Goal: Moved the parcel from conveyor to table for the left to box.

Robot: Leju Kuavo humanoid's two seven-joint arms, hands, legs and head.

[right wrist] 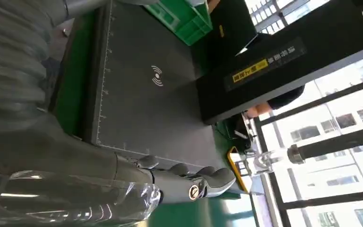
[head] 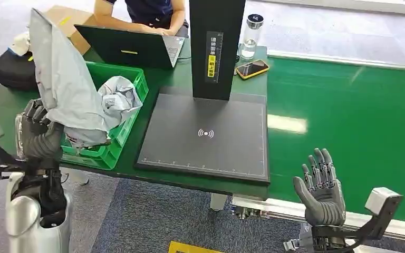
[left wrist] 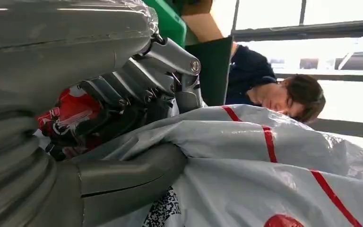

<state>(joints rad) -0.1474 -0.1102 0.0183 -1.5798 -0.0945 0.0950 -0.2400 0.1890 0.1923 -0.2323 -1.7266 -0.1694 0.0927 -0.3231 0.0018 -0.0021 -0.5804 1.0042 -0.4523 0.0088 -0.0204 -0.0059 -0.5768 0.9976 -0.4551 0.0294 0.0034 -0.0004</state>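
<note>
parcel (head: 66,84), a limp grey poly mailer, stood tall above the green crate (head: 132,79), its lower end clamped in the left hand (head: 39,138) at the crate's near corner. it looked light, floppy and slick, so bunched film seemed the safest hold. right hand (head: 321,192) hovered well right of the crate, fingers spread, holding nothing.

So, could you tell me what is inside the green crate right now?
A crumpled grey parcel lies in the green crate. The larger grey parcel gripped by the left hand hangs over the near part and covers whatever is below.
</note>
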